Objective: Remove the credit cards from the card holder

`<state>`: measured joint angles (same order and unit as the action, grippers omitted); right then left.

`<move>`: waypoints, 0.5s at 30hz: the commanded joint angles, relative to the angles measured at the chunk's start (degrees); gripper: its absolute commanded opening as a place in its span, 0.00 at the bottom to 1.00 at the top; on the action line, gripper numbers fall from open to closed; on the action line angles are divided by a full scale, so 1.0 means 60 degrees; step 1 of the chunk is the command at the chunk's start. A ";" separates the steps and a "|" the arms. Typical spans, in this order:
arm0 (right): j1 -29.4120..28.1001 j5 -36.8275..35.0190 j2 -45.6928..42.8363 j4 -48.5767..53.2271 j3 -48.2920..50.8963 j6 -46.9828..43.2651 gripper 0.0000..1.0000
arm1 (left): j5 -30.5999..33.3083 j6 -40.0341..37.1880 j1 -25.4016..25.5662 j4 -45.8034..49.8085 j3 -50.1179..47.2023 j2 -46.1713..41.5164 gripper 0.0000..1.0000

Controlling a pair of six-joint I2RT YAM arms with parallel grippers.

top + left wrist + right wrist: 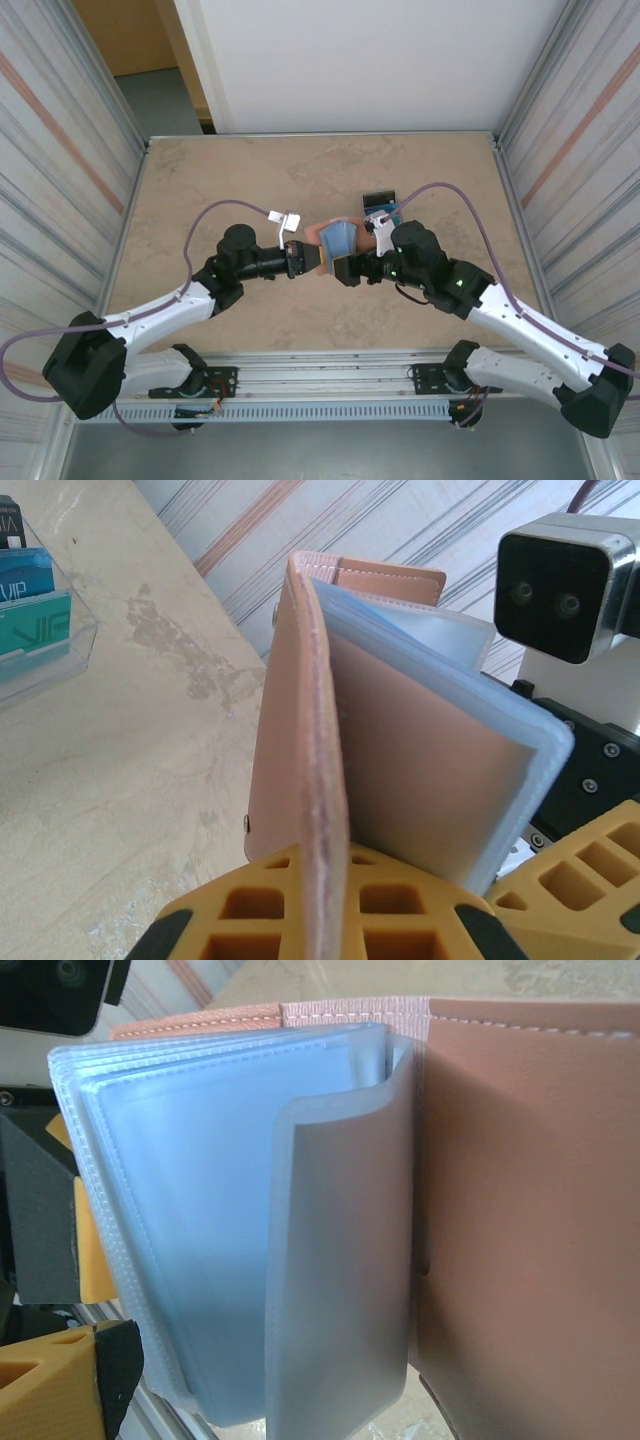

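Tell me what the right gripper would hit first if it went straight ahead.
Probably the card holder, clear sleeves fanned open, held by the left gripper just ahead; depth is unclear.

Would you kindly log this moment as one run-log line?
left gripper: shut on card holder | right gripper: open at sleeves | VIP cards: in clear stand

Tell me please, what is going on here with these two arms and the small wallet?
The left arm holds the card holder, its jaws shut on it. The plastic sleeves are fanned open toward the right arm, whose jaws stand open close by. Three cards, black, blue and teal, sit in the clear stand on the table. Whether any card is left in the sleeves cannot be seen.
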<state>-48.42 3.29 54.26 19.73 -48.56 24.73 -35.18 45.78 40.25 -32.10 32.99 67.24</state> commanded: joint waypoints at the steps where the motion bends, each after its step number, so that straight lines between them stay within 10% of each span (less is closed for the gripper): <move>1: -0.0101 0.0095 0.0063 0.0074 -0.0367 -0.0291 0.94 | -0.0284 0.0124 0.0059 -0.0663 0.0344 -0.0079 0.00; 15: -0.0075 0.0261 -0.0385 -0.0042 -0.0141 -0.0230 0.79 | -0.0342 0.0165 0.0059 -0.0806 0.0258 -0.0082 0.00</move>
<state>-48.42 4.01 53.56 19.79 -48.82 24.34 -35.62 46.46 40.25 -33.32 32.99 67.24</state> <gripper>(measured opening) 0.800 0.077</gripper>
